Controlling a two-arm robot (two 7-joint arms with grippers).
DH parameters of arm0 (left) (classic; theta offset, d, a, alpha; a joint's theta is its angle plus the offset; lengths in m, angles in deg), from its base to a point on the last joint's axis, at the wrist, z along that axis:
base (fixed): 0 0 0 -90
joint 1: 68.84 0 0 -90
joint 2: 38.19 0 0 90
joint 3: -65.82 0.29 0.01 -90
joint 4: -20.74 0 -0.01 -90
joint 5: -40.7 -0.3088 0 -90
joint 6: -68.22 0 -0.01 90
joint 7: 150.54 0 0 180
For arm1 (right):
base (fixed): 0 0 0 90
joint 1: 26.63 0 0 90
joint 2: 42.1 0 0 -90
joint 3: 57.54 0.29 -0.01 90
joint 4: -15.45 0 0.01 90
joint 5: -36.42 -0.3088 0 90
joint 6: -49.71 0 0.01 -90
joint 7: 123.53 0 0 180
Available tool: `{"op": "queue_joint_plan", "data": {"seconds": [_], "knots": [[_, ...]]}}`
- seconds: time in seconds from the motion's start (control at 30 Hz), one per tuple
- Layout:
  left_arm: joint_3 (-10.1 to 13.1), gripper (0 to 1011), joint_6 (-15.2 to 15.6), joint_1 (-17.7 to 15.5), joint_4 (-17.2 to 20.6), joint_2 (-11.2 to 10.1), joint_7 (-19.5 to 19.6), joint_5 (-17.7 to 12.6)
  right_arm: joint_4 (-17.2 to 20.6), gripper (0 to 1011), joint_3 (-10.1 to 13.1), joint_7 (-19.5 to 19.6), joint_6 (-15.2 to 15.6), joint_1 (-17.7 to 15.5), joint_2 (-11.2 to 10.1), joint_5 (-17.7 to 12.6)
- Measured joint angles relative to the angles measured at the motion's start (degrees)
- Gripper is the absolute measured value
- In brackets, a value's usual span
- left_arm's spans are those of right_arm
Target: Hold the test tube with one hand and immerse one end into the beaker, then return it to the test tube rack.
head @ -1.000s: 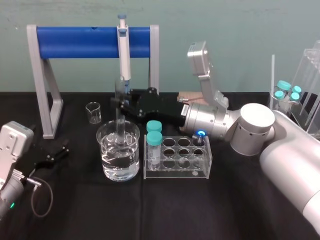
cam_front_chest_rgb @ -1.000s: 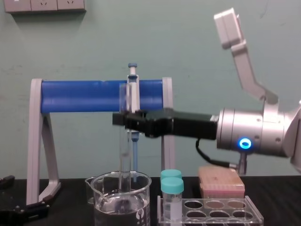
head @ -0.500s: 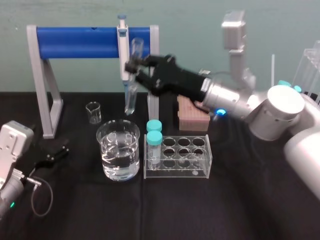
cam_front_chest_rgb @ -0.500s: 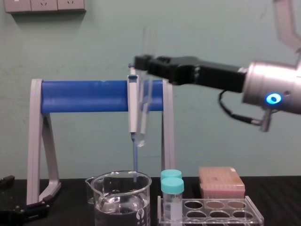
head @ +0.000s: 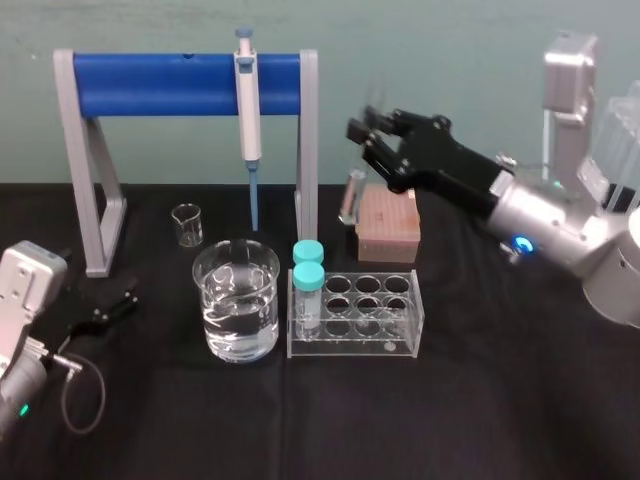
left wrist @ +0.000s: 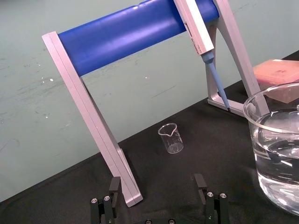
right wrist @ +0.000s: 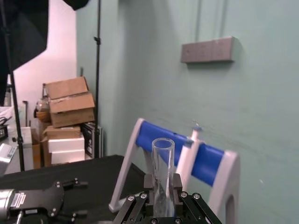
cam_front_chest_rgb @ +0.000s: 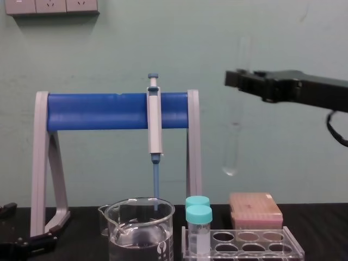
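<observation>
The right gripper (head: 365,128) is clamped on the upper part of the test tube (cam_front_chest_rgb: 232,138), which hangs upright in the air toward the bench's (head: 450,420) back edge, behind the rack (head: 400,345) and clear of the beaker (head: 215,275). To seat it well, its round end should be centred over an empty hole, away from the capped vials (head: 308,262), then lowered straight. The left gripper (left wrist: 157,184) lies with fingers apart near the black bench's left edge, before a green wall (cam_front_chest_rgb: 98,49).

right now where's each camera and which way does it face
Head: high, looking down; right gripper holds the test tube, left gripper parked.
Chest: low, looking across; right gripper, test tube rack.
Left wrist: faces the beaker past open fingers.
Right wrist: faces the wall along the test tube.
Head and chest share the test tube rack.
</observation>
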Motion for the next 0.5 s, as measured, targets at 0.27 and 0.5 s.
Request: {"op": "queue_joint_plan", "data": {"seconds": [0.27, 0.5], "knots": [[0.0, 1000, 0.0, 0.0, 0.0, 0.0, 0.0, 0.0, 3.7, 225, 1.8, 2.4, 2.0, -5.0, -1.7, -1.1], [0.0, 1000, 0.0, 0.0, 0.0, 0.0, 0.0, 0.0, 4.9, 225, 2.3, 2.9, 3.2, -7.5, -2.6, -1.7]]}}
